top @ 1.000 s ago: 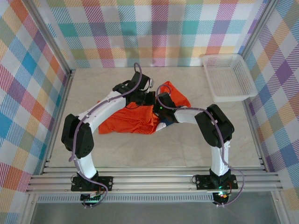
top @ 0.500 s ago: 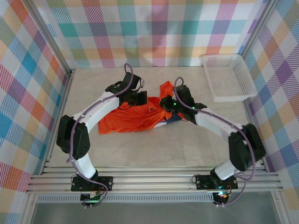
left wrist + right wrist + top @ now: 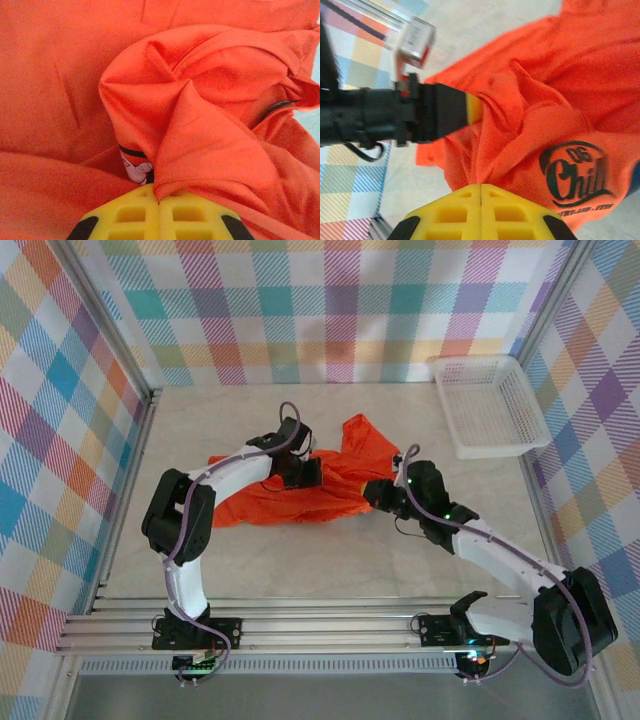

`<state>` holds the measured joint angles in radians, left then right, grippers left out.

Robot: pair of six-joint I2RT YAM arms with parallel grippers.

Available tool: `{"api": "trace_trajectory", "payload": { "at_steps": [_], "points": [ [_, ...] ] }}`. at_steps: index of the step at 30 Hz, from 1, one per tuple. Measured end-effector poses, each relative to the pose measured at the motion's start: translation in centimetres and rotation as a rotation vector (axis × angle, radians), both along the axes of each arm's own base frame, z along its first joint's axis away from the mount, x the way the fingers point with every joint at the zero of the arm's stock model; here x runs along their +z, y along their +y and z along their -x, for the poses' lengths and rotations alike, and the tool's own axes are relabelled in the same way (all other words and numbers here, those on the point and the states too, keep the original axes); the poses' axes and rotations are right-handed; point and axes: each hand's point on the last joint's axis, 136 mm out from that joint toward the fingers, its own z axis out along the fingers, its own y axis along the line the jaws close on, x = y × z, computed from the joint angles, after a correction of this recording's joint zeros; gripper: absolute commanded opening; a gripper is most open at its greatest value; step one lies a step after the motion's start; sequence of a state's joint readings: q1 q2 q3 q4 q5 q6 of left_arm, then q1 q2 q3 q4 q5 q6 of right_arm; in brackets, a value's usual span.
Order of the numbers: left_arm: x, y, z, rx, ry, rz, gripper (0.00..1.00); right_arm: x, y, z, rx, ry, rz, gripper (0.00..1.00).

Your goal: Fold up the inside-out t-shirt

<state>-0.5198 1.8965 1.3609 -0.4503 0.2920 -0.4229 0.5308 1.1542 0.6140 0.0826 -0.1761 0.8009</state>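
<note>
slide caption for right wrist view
Right gripper, yellow fingers shut, pinching a fold of the bright orange fabric t-shirt beside its black logo

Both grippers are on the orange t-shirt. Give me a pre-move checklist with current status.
1. The left gripper is shut on the t-shirt: ok, a ridge of fabric is pinched between its pads.
2. The right gripper is shut on the t-shirt: ok, it pinches fabric beside the black "Chill" print.
3. The two grippers are apart: ok, they are close, with bunched fabric between them.
4. The t-shirt lies flat: not ok, it is crumpled in a heap.
5. Number of layers in each grip: cannot tell.
6. The basket is out of the way: ok, it sits in the far right corner, apart from the t-shirt.
</note>
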Motion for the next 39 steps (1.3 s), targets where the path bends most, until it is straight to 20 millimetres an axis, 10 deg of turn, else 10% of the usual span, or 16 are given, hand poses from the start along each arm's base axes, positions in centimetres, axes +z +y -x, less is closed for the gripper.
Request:
{"api": "trace_trajectory", "payload": {
  "at_steps": [4,8,18,28,34,39],
  "points": [
    [-1.5,0.0,1.3,0.014,0.021,-0.012,0.00,-7.7,-0.3,1.6,-0.008,0.202,0.106,0.00],
    [-2.2,-0.5,3.0,0.004,0.029,-0.021,0.00,-11.9,-2.0,3.6,-0.054,0.359,0.257,0.30],
    [-2.7,-0.7,4.1,0.011,0.013,-0.038,0.00,-4.4,-0.6,-0.6,-0.064,0.169,0.347,0.29],
    [-1.3,-0.6,3.7,0.023,-0.031,-0.032,0.00,-8.9,4.9,-3.1,0.118,0.238,0.470,0.42],
    [-0.9,-0.3,3.6,0.031,-0.043,-0.043,0.00,-10.4,5.3,-2.8,0.166,0.262,0.528,0.00],
    [-0.7,0.1,3.7,0.028,-0.048,-0.058,0.00,-7.8,5.3,-3.5,0.169,0.223,0.535,0.00]
  ]
}}
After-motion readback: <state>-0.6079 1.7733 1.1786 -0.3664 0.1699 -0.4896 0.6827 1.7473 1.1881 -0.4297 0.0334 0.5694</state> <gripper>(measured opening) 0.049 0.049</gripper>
